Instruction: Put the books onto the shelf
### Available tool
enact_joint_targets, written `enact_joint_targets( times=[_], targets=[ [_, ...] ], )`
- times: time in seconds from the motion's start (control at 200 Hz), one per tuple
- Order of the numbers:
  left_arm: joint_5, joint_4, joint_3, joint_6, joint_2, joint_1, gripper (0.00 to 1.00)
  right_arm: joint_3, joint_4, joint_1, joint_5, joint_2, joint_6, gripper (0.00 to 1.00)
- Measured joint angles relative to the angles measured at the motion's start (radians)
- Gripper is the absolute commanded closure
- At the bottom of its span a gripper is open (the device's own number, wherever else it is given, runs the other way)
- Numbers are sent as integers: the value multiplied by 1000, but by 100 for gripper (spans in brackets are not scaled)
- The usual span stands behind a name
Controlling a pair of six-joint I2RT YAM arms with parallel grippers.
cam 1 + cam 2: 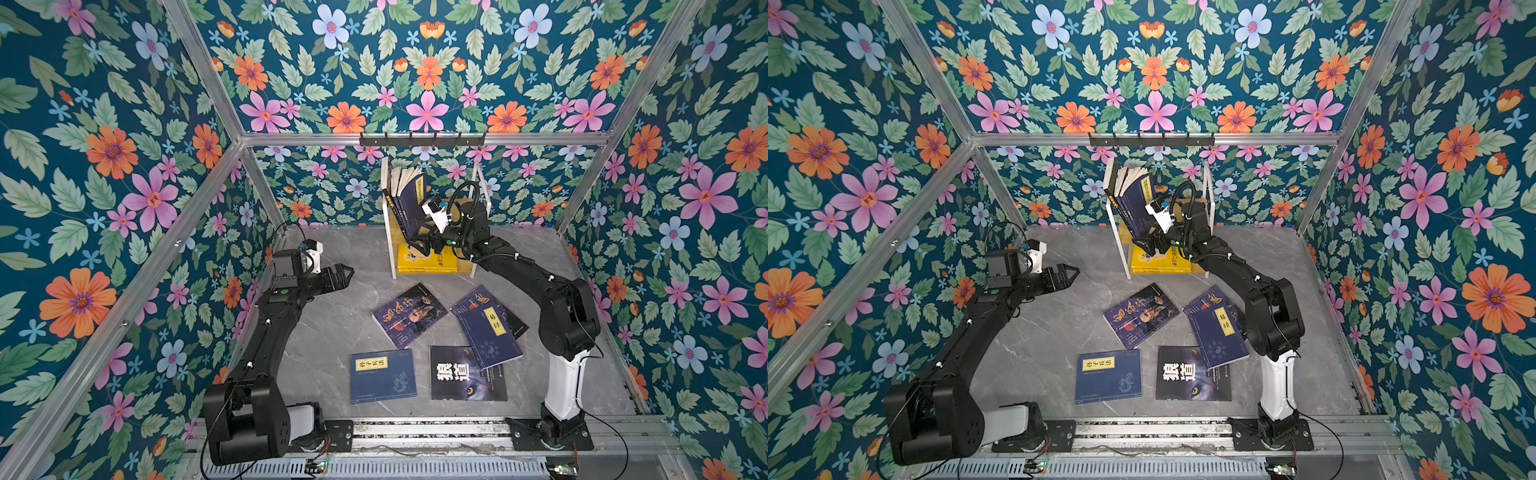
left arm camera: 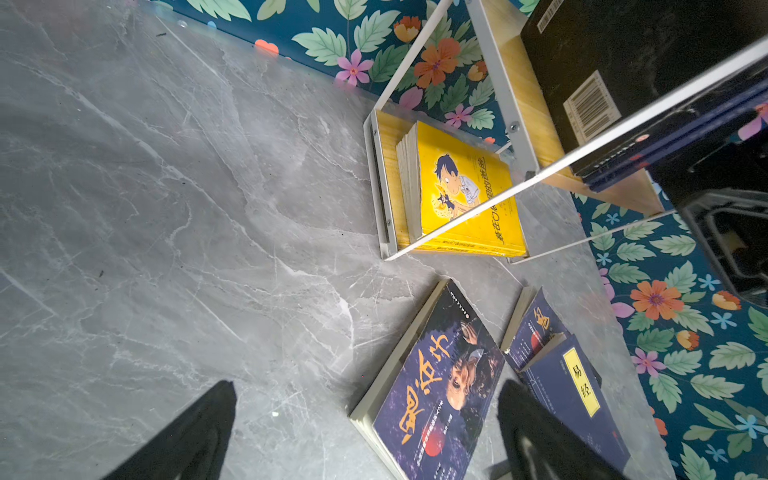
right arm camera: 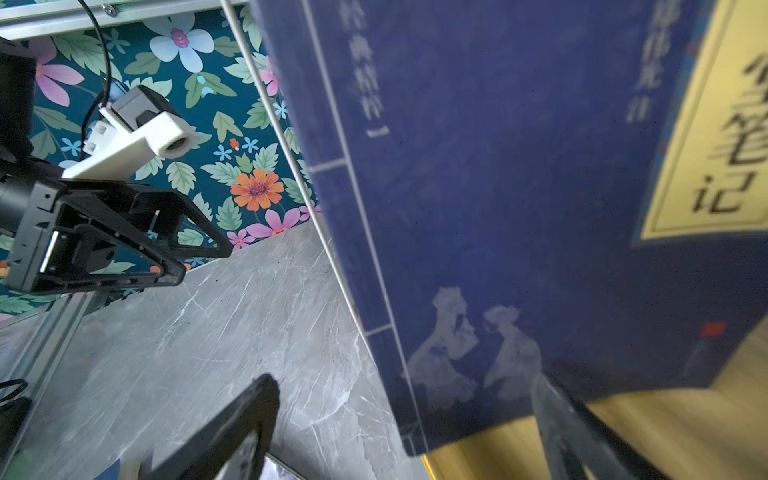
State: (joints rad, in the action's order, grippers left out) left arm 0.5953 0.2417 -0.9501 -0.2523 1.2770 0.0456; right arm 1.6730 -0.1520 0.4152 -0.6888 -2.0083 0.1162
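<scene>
The shelf (image 1: 390,249) stands at the back of the grey table. Several books (image 1: 409,199) lean upright on its upper board and a yellow cartoon-boy book (image 1: 424,259) lies on the lower one. My right gripper (image 1: 424,241) (image 3: 405,382) is open at the upper board, its fingers wide apart either side of the bottom corner of the outermost navy book (image 3: 498,208). Flat on the table lie a portrait book (image 1: 409,316), a navy book (image 1: 492,332) on top of another dark one, a navy book (image 1: 382,376) and a black wolf-eye book (image 1: 467,374). My left gripper (image 1: 343,276) (image 2: 369,388) hovers open, empty, left of the shelf.
A black hook rail (image 1: 422,139) hangs on the back wall above the shelf. Floral walls with aluminium posts (image 1: 582,195) close in both sides and the back. The arms' metal base rail (image 1: 415,432) runs along the front edge.
</scene>
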Motion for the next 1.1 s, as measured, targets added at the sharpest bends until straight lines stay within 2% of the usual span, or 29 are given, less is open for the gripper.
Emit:
enact_joint_targets(
  times=[0.18, 0.34, 0.64, 0.78, 1.1],
  targets=[
    [-2, 2, -2, 0, 1, 2, 0, 49, 49, -4, -43, -55, 42, 9],
    [-2, 2, -3, 1, 3, 5, 0, 88, 72, -13, -65, -85, 75, 17],
    [-13, 5, -8, 8, 10, 8, 0, 111, 80, -17, -78, -101, 90, 23],
    [-13, 4, -6, 8, 9, 9, 0, 130, 103, -18, -77, -109, 97, 29],
    [-15, 5, -5, 8, 9, 11, 0, 145, 140, -22, -89, -111, 104, 33]
  ],
)
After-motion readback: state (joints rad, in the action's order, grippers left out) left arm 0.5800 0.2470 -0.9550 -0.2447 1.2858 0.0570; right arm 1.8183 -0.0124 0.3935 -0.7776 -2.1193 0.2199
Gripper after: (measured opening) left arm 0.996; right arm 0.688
